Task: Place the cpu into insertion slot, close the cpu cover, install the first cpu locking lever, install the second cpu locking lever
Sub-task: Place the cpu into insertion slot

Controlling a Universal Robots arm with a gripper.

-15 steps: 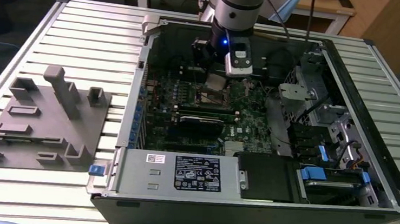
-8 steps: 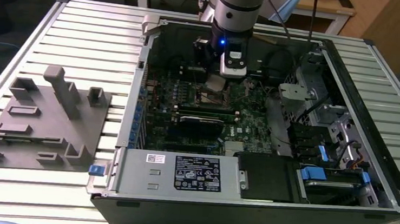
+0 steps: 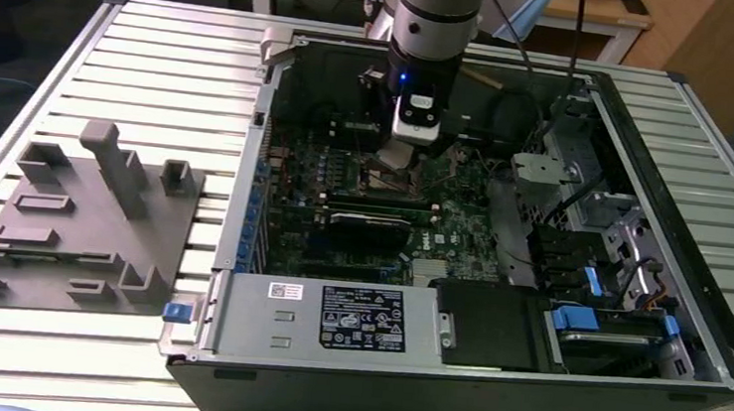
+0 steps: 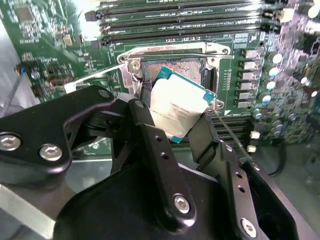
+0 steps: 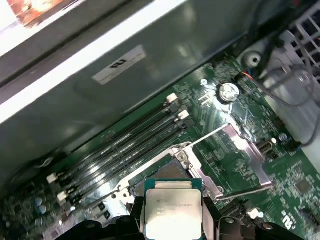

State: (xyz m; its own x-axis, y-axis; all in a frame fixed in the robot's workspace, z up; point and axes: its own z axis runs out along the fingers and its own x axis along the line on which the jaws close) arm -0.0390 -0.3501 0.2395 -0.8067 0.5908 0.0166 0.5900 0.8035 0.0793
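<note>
Second wrist view: gripper (image 4: 172, 121) pinching flat square silvery cpu (image 4: 182, 106) above dark metal-rimmed insertion slot (image 4: 175, 67).

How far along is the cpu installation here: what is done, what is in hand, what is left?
Done: the cpu is picked up. In hand: the gripper is shut on it, holding it by the slot, not yet seated. Left: seating it, closing the cover, which stands open, and both lever steps.
</note>
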